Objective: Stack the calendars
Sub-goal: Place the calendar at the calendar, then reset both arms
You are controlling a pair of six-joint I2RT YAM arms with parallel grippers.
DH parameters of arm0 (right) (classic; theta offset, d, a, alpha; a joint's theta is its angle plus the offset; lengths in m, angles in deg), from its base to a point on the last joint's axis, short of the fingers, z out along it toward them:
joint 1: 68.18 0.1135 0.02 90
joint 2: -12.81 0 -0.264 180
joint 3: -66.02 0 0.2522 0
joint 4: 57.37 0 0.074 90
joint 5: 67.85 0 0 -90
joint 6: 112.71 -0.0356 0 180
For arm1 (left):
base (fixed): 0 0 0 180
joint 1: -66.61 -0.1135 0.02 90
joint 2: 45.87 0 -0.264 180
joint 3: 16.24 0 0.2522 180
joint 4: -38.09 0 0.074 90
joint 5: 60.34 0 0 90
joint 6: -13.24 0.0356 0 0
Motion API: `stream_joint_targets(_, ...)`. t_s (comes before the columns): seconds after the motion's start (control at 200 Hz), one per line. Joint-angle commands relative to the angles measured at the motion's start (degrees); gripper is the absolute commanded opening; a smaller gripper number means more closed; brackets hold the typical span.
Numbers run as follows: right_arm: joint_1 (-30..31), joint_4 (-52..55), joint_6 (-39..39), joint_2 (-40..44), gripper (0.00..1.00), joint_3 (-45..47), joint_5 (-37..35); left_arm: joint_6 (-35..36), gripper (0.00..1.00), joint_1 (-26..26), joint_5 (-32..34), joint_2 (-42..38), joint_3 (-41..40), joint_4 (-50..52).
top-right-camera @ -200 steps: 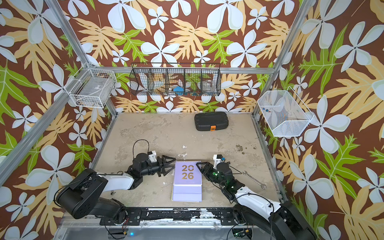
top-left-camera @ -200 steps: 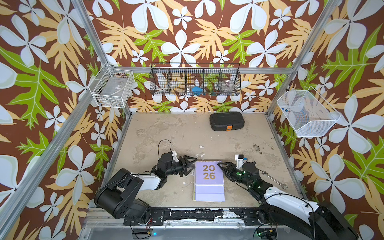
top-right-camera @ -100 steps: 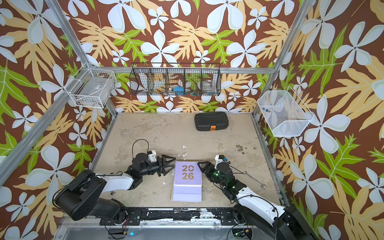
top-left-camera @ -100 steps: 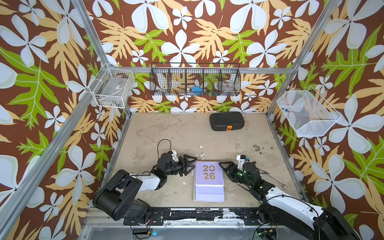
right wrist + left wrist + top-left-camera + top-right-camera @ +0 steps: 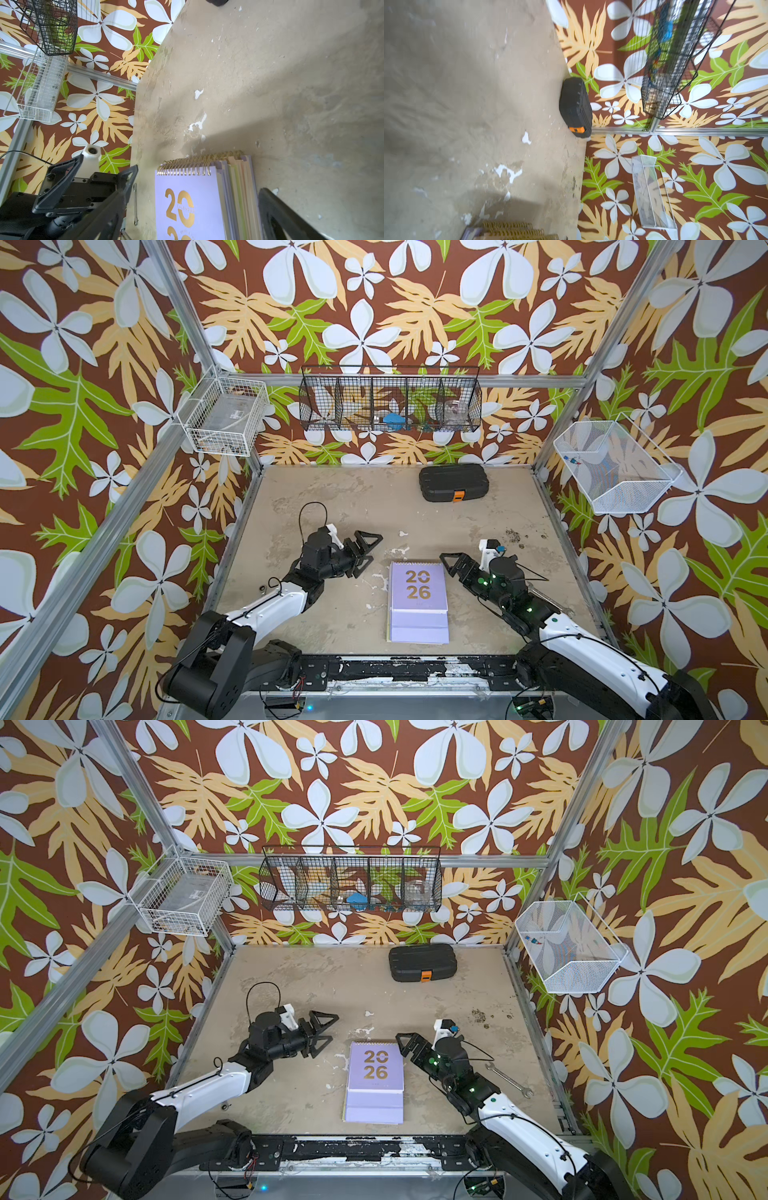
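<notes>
The calendars (image 5: pixel 419 601) (image 5: pixel 376 1081) lie in one stack at the front middle of the table. A lilac cover with gold "2026" is on top. My left gripper (image 5: pixel 374 548) (image 5: pixel 332 1028) hovers open just left of the stack's far end, holding nothing. The left wrist view shows none of its fingers, only the calendars' gold spirals (image 5: pixel 512 228). My right gripper (image 5: pixel 446 562) (image 5: pixel 402 1042) sits at the stack's far right corner. It is turned on its side and open. In the right wrist view the right gripper (image 5: pixel 193 192) has one finger to the left and one to the right of the calendars (image 5: pixel 187 207), with gaps on both sides.
A black case (image 5: pixel 453 483) (image 5: pixel 575 108) with an orange latch lies at the back right by the wall. A wrench (image 5: pixel 509 1079) lies on the table beside my right arm. A black wire basket (image 5: pixel 390 398) and two white ones (image 5: pixel 224 418) (image 5: pixel 615 468) hang on the walls.
Both grippers have spread their jaws wider. My left gripper has drifted a little toward the back. The stack has not moved.
</notes>
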Motion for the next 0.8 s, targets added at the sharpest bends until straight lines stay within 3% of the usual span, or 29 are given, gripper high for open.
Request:
stream_joint_targets(0.0,-2.49,1.90,4.36,0.63,1.00,-0.96,-0.95,6.97,1.00,-3.51,0.92,-2.14,0.67,8.50)
stream_joint_targets(0.145,-6.49,5.15,11.43,2.96,1.00,-3.49,-4.30,16.47,1.00,-8.85,5.22,-6.33,3.47,14.88)
stream_joint_targets(0.275,-7.20,4.62,18.38,7.24,1.00,-3.36,-15.52,29.39,1.00,-10.32,15.24,-9.40,7.96,21.46)
stream_joint_targets(0.455,-7.56,-5.65,33.66,12.48,1.00,3.88,-29.31,41.51,1.00,-10.32,27.47,-13.55,7.51,19.32)
stream_joint_targets(0.601,-9.60,-9.75,40.79,12.37,1.00,7.00,-34.16,47.13,1.00,-10.32,36.46,-18.84,-0.22,8.71)
stream_joint_targets(0.726,-12.04,-15.77,45.54,11.54,1.00,10.52,-35.42,50.87,1.00,-10.32,43.56,-24.46,-13.63,-12.68)
stream_joint_targets(0.796,-15.19,-16.94,43.62,10.77,1.00,10.86,-35.14,54.52,1.00,-10.32,47.22,-26.79,-21.82,-26.94)
